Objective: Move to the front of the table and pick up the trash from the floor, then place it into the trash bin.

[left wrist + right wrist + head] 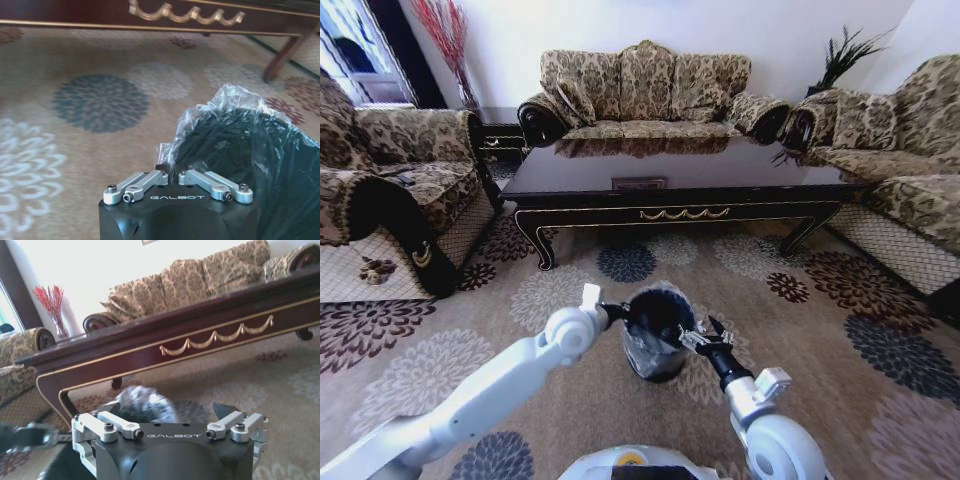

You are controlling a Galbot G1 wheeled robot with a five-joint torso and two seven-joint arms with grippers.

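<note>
A small round black trash bin (655,335), lined with a shiny clear plastic bag, is seen standing on the patterned carpet floor (800,330) in front of a large dark coffee table (680,180). Both arms are reached toward it. The left gripper (620,312) is placed at the bin's left rim; in the left wrist view its fingers (169,165) are drawn together on the crinkled edge of the bag liner (225,107), pinching it. The right gripper (702,336) is held at the bin's right rim, tilted over the opening; in the right wrist view its jaws are spread wide, and nothing is seen between them. The bin's bag (142,402) is shown blurred just beyond it. No loose litter can be made out on the carpet nearby.

The glossy tabletop carries gold scroll trim (684,213) on its front. Floral-patterned sofas (650,85) are arranged around three sides, with a vase of red stems (445,40) in the far left corner.
</note>
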